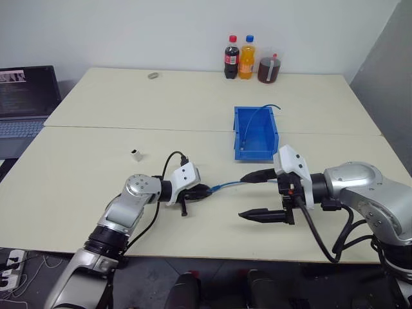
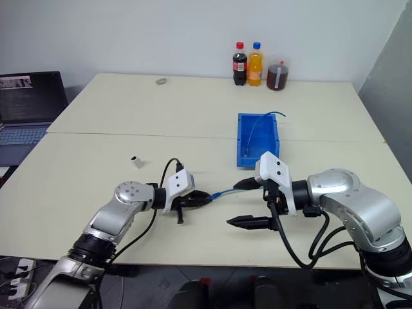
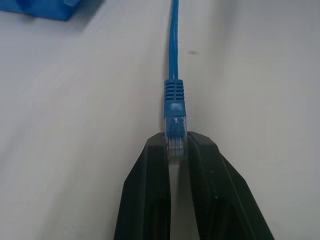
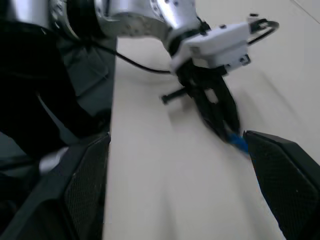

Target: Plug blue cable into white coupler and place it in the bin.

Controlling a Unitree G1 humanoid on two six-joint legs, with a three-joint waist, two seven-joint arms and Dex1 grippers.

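My left gripper (image 1: 207,190) is shut on the clear plug (image 3: 175,136) at one end of the blue cable (image 1: 232,185), just above the table. The cable runs right from there and disappears behind the upper finger of my right gripper (image 1: 248,195). That gripper stands wide open and holds nothing. In the right wrist view, the left gripper (image 4: 227,132) pinches the blue cable end (image 4: 239,143) between the two right fingers. The white coupler (image 1: 135,154) sits alone on the table, left of and behind the left gripper. The bin (image 1: 236,132) stands behind the right gripper.
A second thin blue cable (image 1: 256,114) arcs inside the bin. Two bottles (image 1: 239,58) and a brown jar (image 1: 269,69) stand at the table's far edge. A small round object (image 1: 153,75) lies at the far left. A laptop (image 1: 26,103) is off the table's left side.
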